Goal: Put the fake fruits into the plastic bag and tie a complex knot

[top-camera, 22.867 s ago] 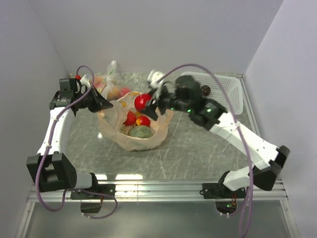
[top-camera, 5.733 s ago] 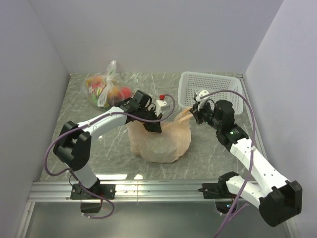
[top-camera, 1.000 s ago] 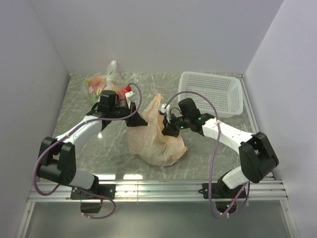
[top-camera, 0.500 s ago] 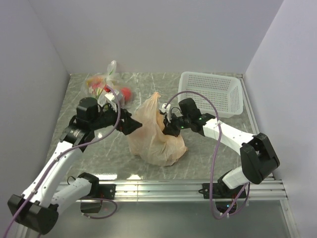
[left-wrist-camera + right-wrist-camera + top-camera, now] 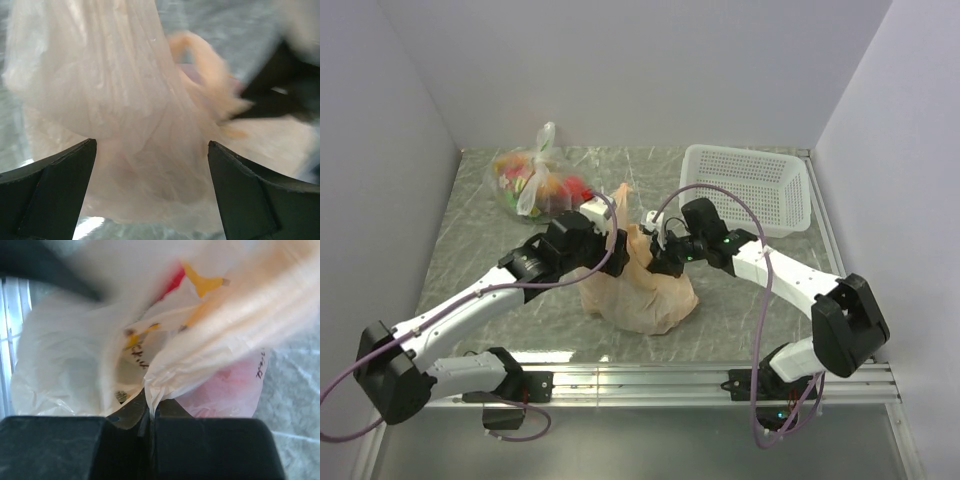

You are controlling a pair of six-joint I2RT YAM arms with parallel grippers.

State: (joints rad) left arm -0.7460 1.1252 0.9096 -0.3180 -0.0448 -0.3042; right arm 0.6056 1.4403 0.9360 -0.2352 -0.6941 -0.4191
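Left wrist view: left gripper (image 5: 151, 145) just swung back in, jaws spread, plastic bag (image 5: 125, 95) between them; right gripper (image 5: 150, 412) pinching a fold. Tying step, likely.

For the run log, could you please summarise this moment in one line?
left hand: open, at plastic bag | right hand: shut on plastic bag

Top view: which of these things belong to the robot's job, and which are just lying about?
In the job:
peach plastic bag
white basket
left tool, open around the bag
right tool, pinched shut on the bag's plastic

Just lying about:
clear bag of mixed fruits
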